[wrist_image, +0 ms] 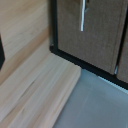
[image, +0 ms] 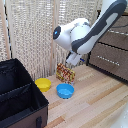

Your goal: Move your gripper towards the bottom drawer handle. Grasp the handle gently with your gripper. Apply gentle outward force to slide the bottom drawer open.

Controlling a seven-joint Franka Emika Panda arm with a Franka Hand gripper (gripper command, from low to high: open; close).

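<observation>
The bottom drawer is the large dark brown front at the exterior view's right, low by the floor. Its slim silver handle runs across it. My white arm comes down from the upper right, and the gripper hangs mid-scene over a patterned box, just to the left of the drawers. Its fingers are too blurred to show whether they are open. The wrist view shows a dark brown drawer front with a silver bar, next to the wooden floor. A dark fingertip shows at the left edge there.
A shallower drawer with its own silver bar sits above. A patterned box, a yellow bowl and a blue bowl stand on the wooden floor. A black fabric case fills the lower left. A wicker screen stands behind.
</observation>
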